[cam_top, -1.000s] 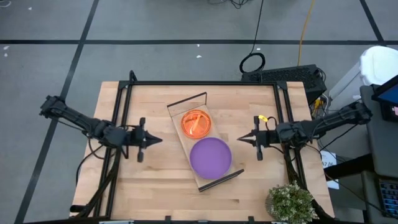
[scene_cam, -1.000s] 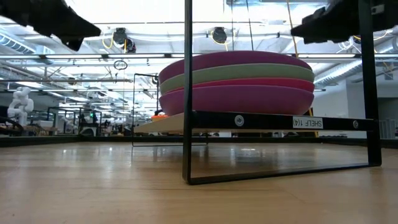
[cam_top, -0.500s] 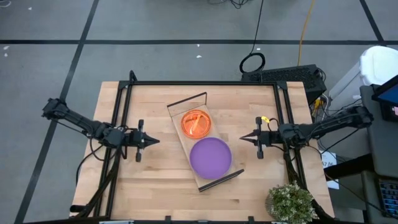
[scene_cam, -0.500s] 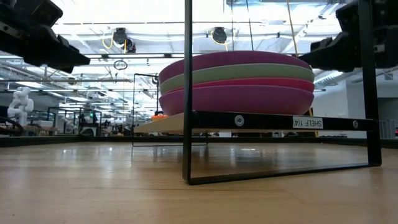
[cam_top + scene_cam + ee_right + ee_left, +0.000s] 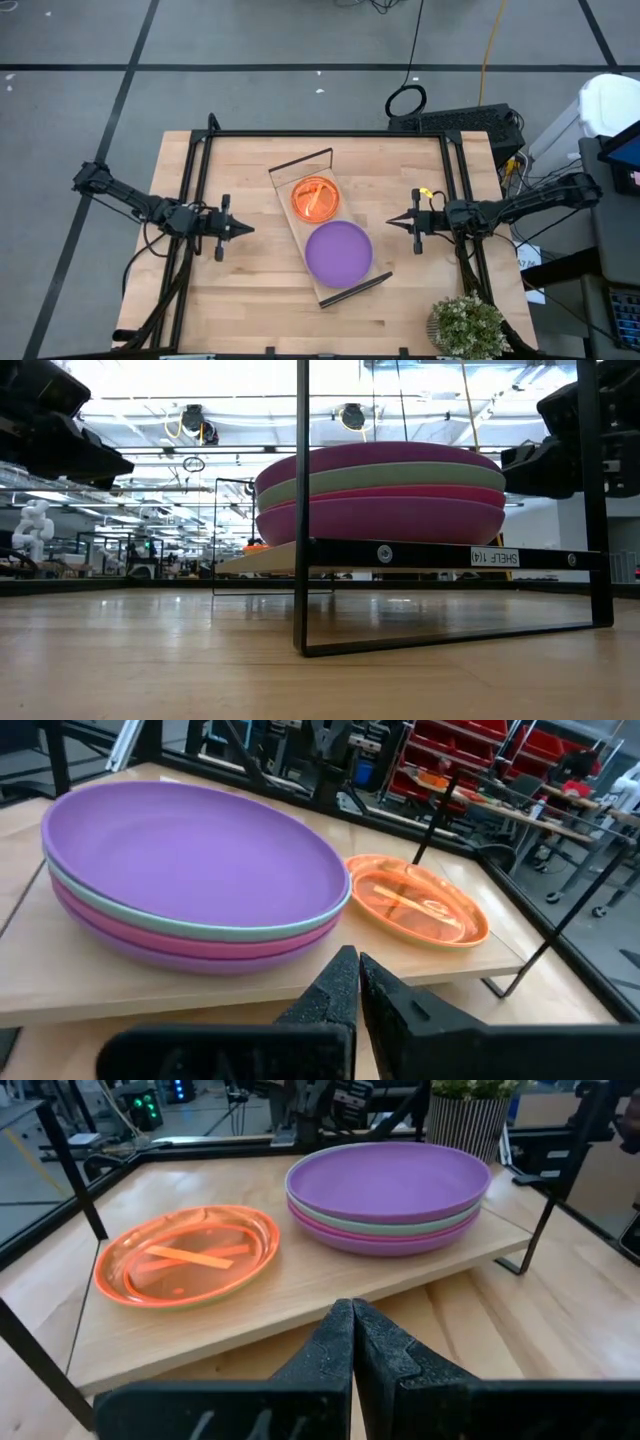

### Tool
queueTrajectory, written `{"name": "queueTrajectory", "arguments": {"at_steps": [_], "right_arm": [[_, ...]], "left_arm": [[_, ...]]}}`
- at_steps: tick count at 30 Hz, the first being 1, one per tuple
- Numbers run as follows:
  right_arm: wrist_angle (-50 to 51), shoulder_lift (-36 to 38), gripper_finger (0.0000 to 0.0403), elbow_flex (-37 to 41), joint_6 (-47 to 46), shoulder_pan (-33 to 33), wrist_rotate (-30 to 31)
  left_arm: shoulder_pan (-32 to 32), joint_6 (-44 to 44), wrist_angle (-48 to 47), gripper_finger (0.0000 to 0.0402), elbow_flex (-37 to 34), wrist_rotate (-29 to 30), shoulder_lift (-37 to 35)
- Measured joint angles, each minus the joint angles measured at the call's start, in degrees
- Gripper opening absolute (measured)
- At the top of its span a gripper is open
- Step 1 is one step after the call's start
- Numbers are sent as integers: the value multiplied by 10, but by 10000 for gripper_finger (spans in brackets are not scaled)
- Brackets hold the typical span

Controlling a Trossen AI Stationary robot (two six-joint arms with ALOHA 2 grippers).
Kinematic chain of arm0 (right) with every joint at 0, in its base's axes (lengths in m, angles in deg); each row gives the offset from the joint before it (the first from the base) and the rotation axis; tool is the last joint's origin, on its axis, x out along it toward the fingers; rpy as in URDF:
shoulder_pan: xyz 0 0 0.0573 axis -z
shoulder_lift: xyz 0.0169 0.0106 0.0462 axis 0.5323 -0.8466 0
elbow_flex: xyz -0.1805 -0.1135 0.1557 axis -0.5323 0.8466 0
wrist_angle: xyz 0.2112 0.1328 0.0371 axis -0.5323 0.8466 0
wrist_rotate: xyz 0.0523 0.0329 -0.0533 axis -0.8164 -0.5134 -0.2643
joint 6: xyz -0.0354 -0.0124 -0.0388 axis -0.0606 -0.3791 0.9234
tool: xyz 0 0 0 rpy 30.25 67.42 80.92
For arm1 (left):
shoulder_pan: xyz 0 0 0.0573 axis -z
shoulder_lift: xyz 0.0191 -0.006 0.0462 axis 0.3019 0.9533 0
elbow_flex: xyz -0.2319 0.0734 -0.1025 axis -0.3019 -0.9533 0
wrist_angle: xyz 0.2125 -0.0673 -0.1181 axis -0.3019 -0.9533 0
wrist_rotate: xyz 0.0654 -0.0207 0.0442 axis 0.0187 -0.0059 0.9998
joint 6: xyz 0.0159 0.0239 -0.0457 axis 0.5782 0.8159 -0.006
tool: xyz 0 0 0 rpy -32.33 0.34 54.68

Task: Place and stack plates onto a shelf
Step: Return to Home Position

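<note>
The left pincer (image 5: 243, 228) and right pincer (image 5: 392, 223), dark tapered fingers pressed together on nothing, point at each other above the bench (image 5: 250, 300). Between them lies the pale wooden shelf (image 5: 300, 1285). On it a smooth opaque purple plate (image 5: 338, 252) tops a round stack, just beside a translucent divided orange plate (image 5: 315, 198).
</note>
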Motion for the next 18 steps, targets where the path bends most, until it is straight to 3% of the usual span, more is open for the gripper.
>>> {"name": "queueTrajectory", "arguments": {"at_steps": [18], "right_arm": [[-7, 34, 0, 2, -8, 13, -35]], "left_arm": [[0, 12, 11, 1, -33, 0, -47]]}}
